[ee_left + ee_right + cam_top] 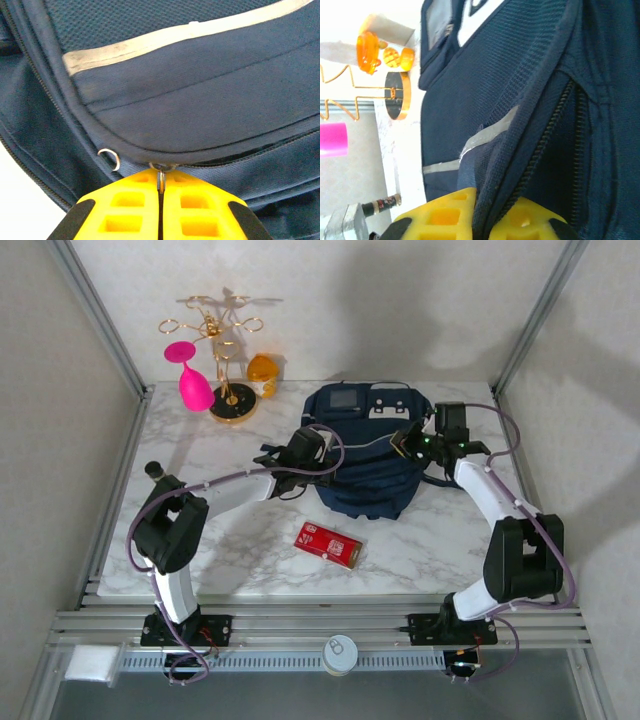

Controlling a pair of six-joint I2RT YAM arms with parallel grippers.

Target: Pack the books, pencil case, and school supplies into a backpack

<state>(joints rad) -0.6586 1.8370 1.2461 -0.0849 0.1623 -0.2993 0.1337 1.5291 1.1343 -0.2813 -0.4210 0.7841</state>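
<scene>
Backpack (368,455), one: left hand (161,192) pinching its zipper pull (161,181), right hand (485,215) pinching its edge.

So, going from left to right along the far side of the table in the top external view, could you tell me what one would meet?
pink glass → gold rack base → orange glass → backpack. The red box lies nearer, within the backpack's span, so it is left out.
</scene>
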